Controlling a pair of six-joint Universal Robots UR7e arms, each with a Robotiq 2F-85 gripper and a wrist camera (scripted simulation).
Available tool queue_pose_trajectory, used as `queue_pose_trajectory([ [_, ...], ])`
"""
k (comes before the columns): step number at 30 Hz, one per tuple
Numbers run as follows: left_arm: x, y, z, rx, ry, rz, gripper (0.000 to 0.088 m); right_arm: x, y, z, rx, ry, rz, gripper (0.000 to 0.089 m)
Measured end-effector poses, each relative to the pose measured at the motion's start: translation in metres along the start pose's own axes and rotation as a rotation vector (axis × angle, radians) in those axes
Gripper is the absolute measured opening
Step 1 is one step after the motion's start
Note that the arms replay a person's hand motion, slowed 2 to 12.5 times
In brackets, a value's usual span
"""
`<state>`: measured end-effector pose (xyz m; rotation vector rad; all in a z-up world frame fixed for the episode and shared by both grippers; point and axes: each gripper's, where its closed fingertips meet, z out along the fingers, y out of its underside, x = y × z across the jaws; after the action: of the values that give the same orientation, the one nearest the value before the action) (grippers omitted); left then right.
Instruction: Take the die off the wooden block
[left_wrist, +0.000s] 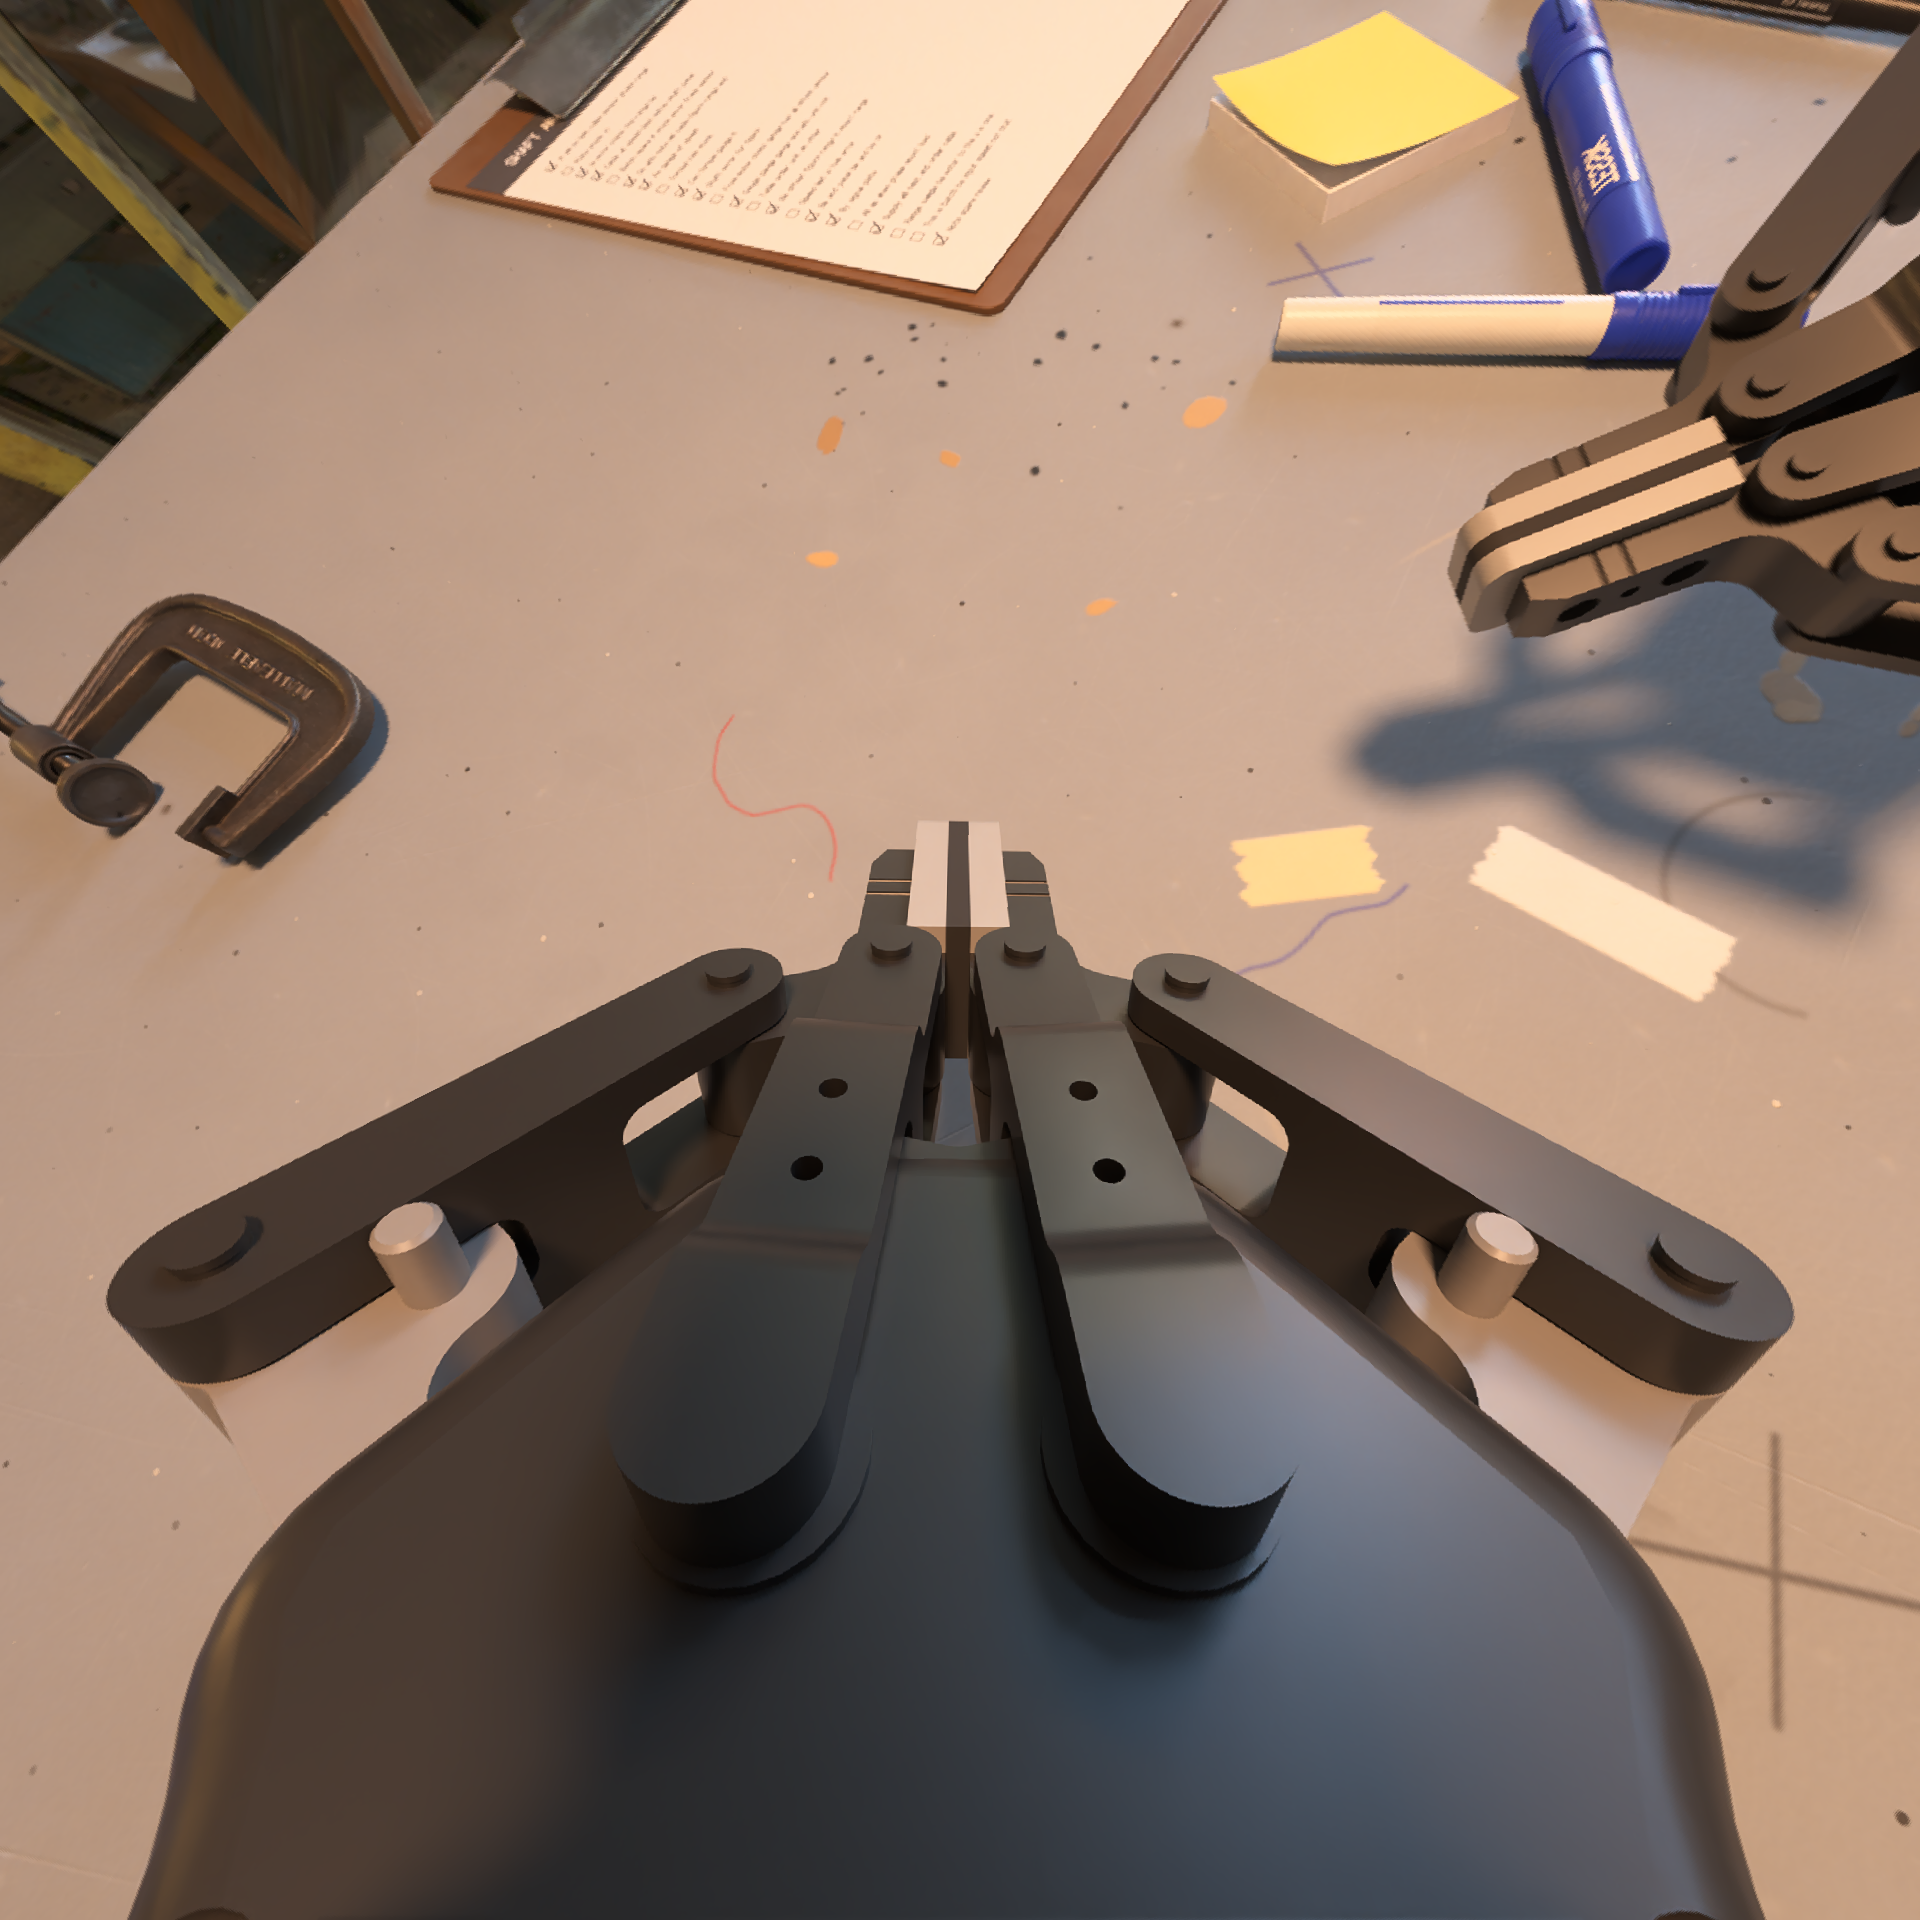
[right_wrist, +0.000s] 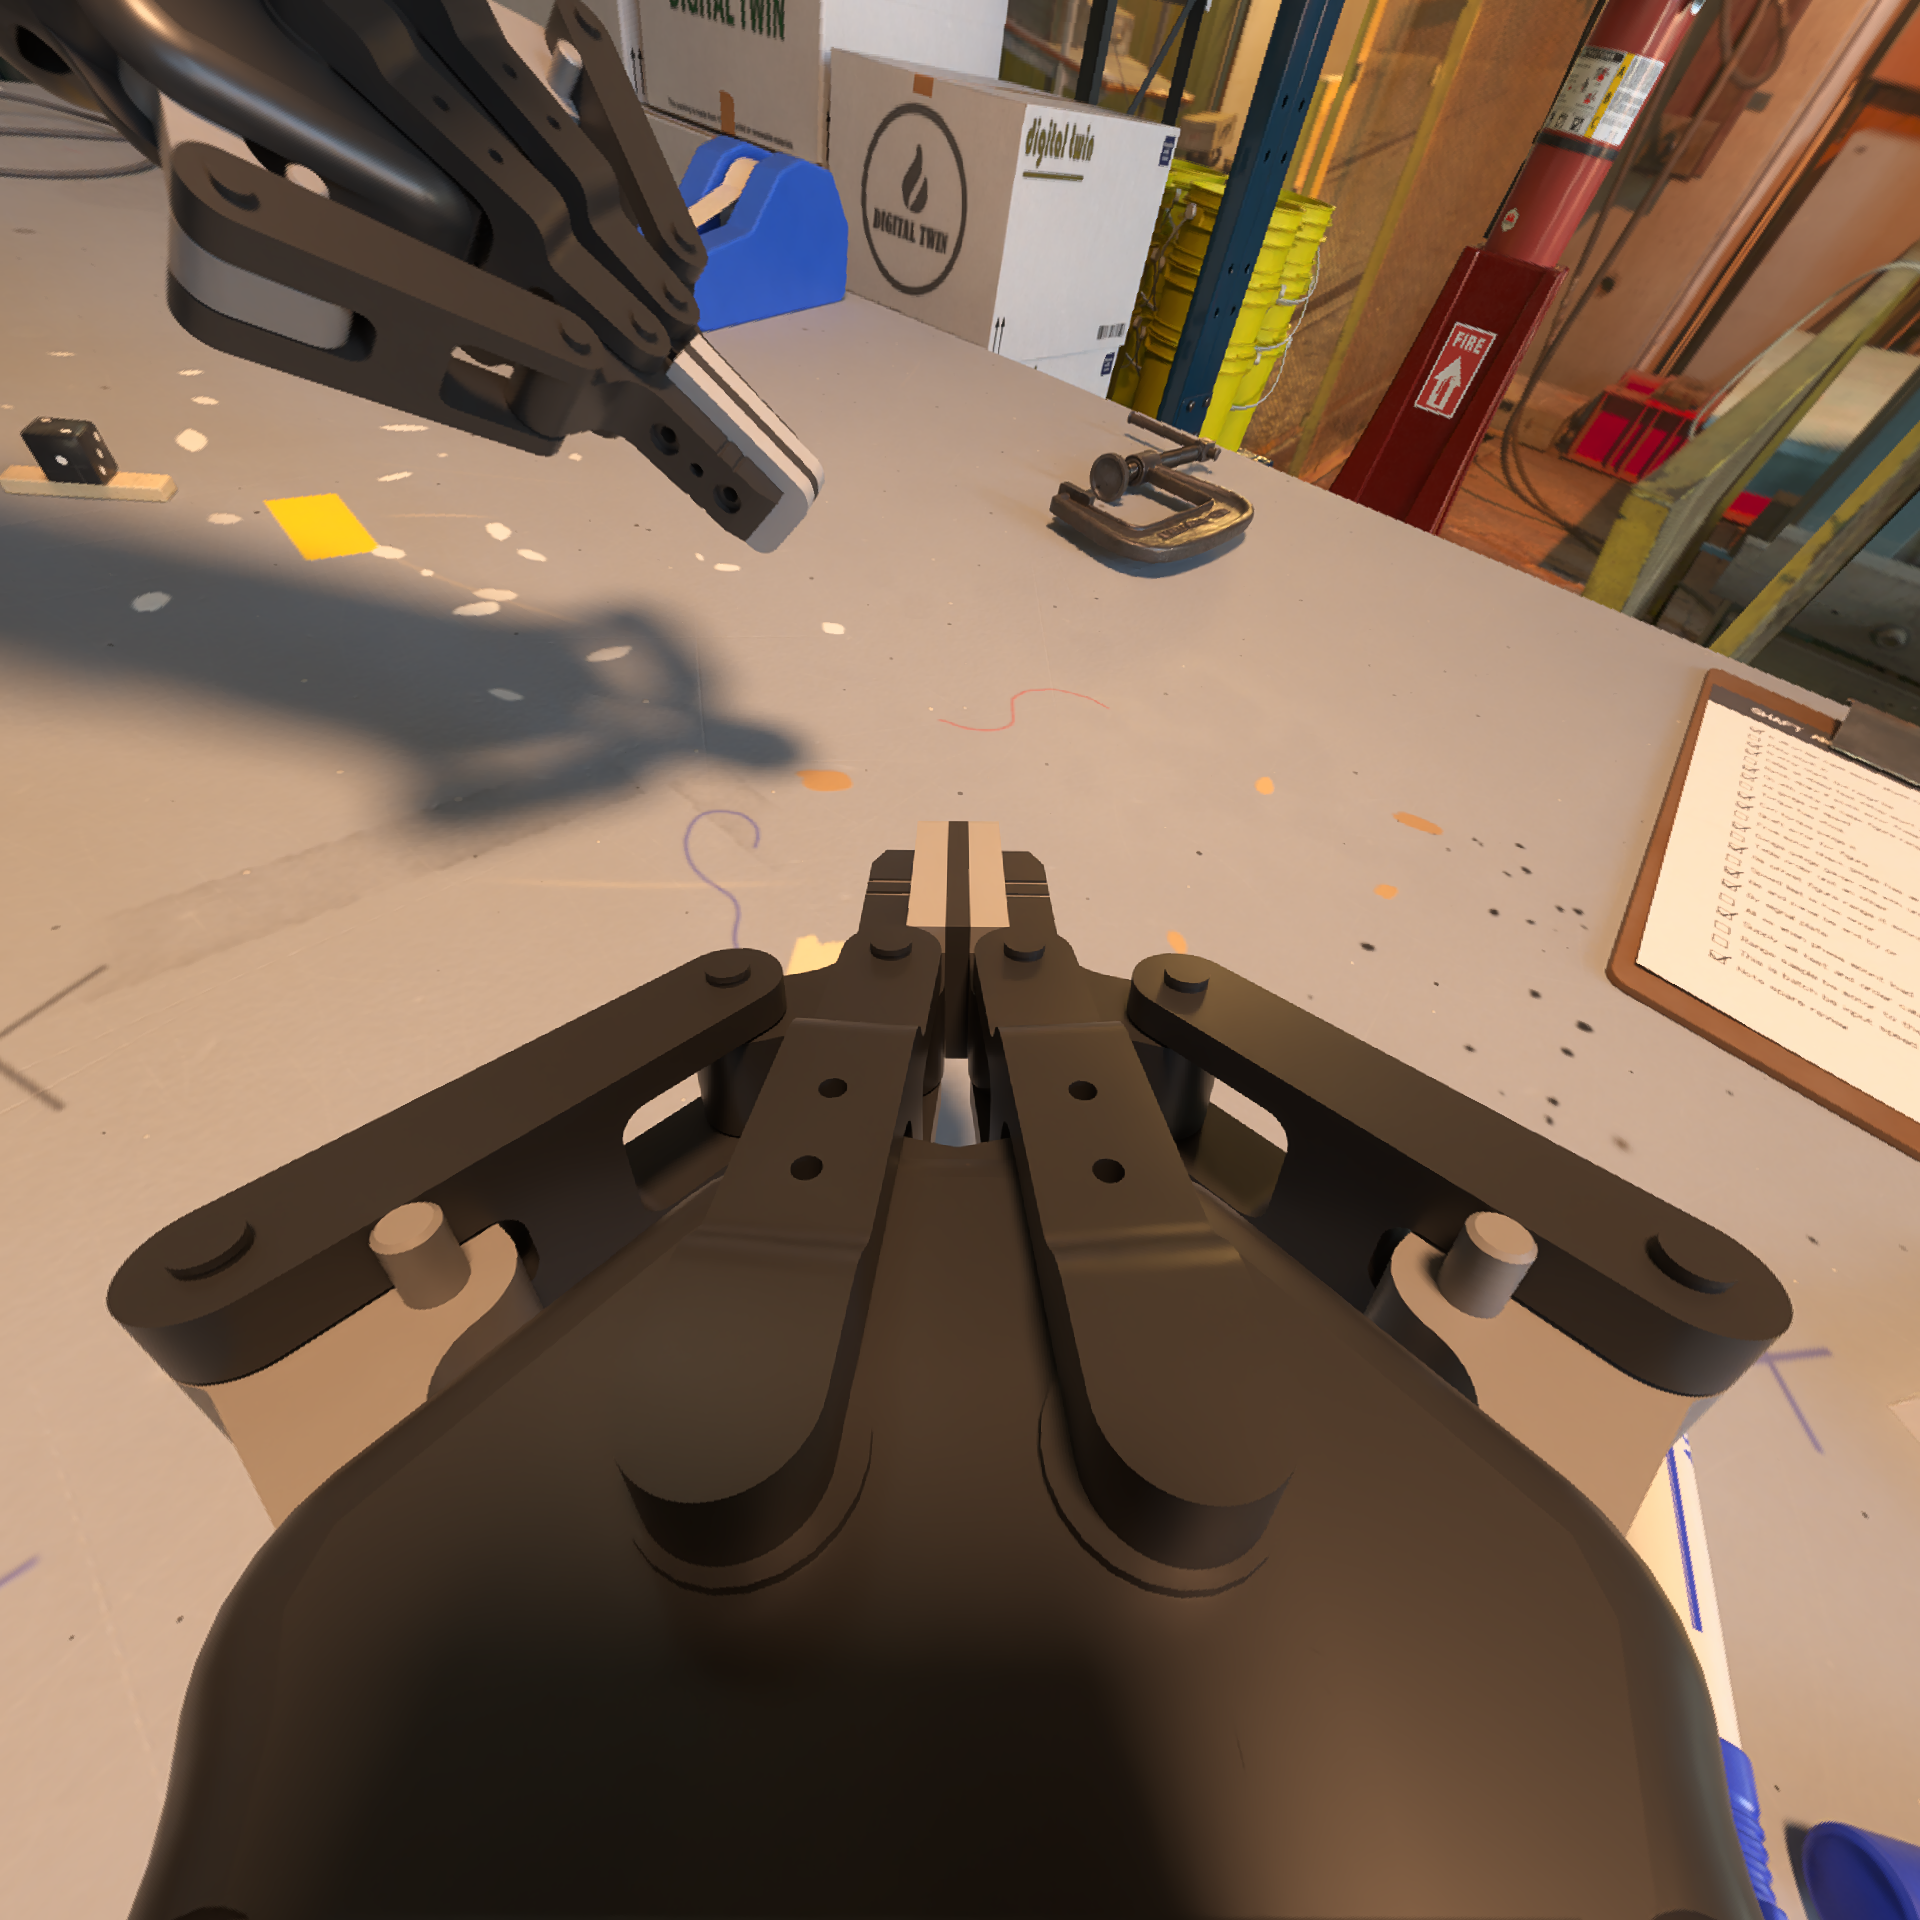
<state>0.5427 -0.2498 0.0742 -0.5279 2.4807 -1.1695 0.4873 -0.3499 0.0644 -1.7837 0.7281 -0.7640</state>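
Die: black die (right_wrist: 70, 449) sits on the flat wooden block (right_wrist: 88, 483), at the far left of the table (right_wrist: 1039, 644).
Left fingers (left_wrist: 958, 873): pressed together, holding nothing.
Right fingers (right_wrist: 958, 873): pressed together, empty, well apart from the die.
Nearby: C-clamp (right_wrist: 1153, 514), clipboard (right_wrist: 1787, 914).

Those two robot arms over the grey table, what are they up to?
Nothing is being handled yet. Both the left gripper and the right gripper hang above the table with jaws closed and empty. The job is to lift a black die off a flat wooden block; the die sits on the block, far off to one side in the right wrist view, untouched. A clipboard, a metal clamp, sticky notes and blue markers lie around.
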Motion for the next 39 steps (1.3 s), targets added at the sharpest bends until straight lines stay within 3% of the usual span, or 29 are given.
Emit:
queue_pose_trajectory([
  [13, 0.017, -0.014, -0.024, 0.046, -0.011, 0.047, 0.0000, -0.001, 0.000, 0.001, -0.003, 0.011, -0.019, 0.0000],
  [22, 0.025, -0.010, -0.049, 0.060, -0.016, 0.084, 0.0000, -0.004, -0.001, 0.003, -0.006, 0.015, -0.030, 0.0000],
  [30, 0.015, 0.011, -0.078, 0.040, -0.056, 0.093, 0.0000, -0.008, -0.001, 0.004, -0.011, 0.008, -0.044, 0.0000],
  [39, -0.006, 0.056, -0.112, -0.011, -0.108, 0.016, 0.0000, -0.009, 0.000, 0.005, -0.017, 0.006, -0.052, 0.0000],
])
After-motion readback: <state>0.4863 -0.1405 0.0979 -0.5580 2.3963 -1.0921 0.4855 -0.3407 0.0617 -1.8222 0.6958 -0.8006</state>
